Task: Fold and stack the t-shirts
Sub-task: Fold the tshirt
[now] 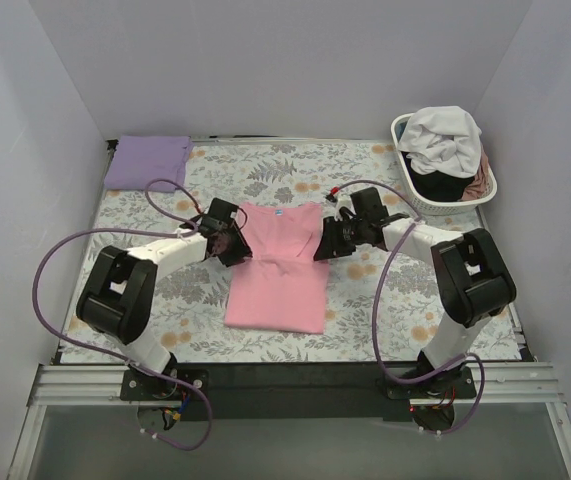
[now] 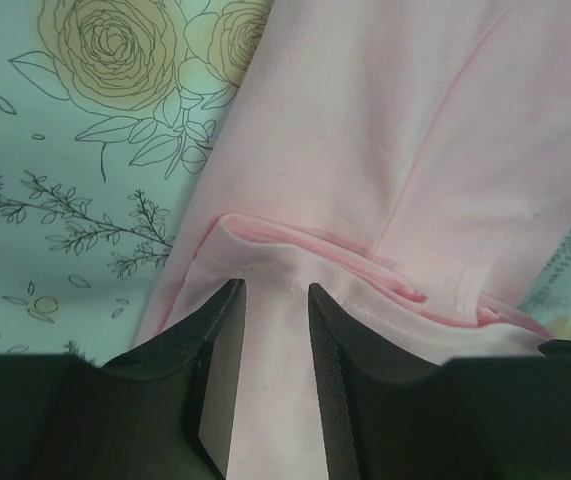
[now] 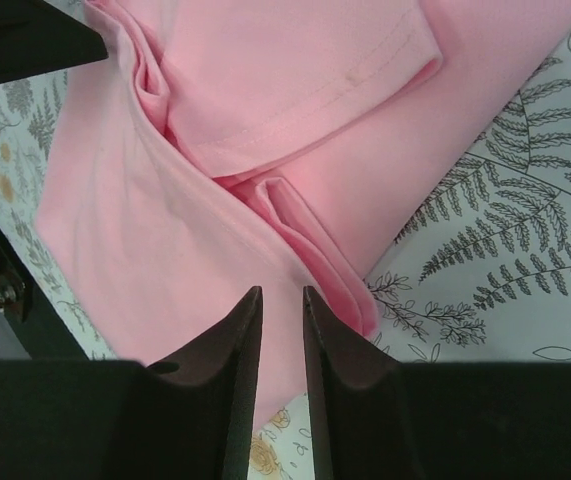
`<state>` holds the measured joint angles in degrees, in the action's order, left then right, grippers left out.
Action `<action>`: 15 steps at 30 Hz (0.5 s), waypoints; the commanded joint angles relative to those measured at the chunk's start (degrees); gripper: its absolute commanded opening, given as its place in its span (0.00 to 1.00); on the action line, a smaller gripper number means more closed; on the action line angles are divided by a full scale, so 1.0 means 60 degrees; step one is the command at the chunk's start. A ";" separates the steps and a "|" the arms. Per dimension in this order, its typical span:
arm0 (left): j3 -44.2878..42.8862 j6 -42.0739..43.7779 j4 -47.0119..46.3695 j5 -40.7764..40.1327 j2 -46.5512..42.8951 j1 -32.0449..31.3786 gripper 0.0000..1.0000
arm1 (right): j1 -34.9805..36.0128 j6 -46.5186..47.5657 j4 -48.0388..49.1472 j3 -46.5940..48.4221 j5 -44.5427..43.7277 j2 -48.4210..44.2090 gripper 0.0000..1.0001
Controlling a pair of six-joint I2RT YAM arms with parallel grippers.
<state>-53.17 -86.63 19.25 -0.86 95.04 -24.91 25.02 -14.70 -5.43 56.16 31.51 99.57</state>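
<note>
A light pink t-shirt (image 1: pixel 277 282) lies flat in the middle of the floral table cover, sleeves folded inward. My left gripper (image 1: pixel 231 244) sits at the shirt's left edge. In the left wrist view its jaws (image 2: pixel 276 287) stand narrowly apart with pink fabric (image 2: pixel 365 150) between them and a bunched fold at the tips. My right gripper (image 1: pixel 327 243) sits at the shirt's right edge. In the right wrist view (image 3: pixel 282 291) its jaws are nearly together over the pink fabric (image 3: pixel 165 230) beside a puckered fold. A folded lavender t-shirt (image 1: pixel 146 161) lies at the far left corner.
A white slatted laundry basket (image 1: pixel 406 190) stands at the far right with white (image 1: pixel 443 135), black and dusty pink shirts in it. Floral table cover (image 1: pixel 395 300) shows on both sides of the pink shirt. Grey walls enclose the table.
</note>
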 commanded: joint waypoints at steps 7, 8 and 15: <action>0.1754 -0.0239 -0.0087 0.0699 -0.3403 0.0079 0.34 | -0.0053 -0.1080 0.2368 -0.1580 0.1529 -0.1756 0.36; 0.2076 -0.0399 -0.0160 0.0802 -0.3520 0.0079 0.34 | -0.0053 -0.1124 0.2660 -0.1785 0.1575 -0.1625 0.36; 0.3865 -0.1131 -0.0833 0.1432 -0.3815 0.0079 0.33 | -0.0491 -0.1111 0.3673 -0.1949 0.1824 -0.0074 0.36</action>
<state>-32.10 -90.41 15.94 4.84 73.03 -24.53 24.29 -20.99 10.79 44.56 40.07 95.24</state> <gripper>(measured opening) 0.329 0.357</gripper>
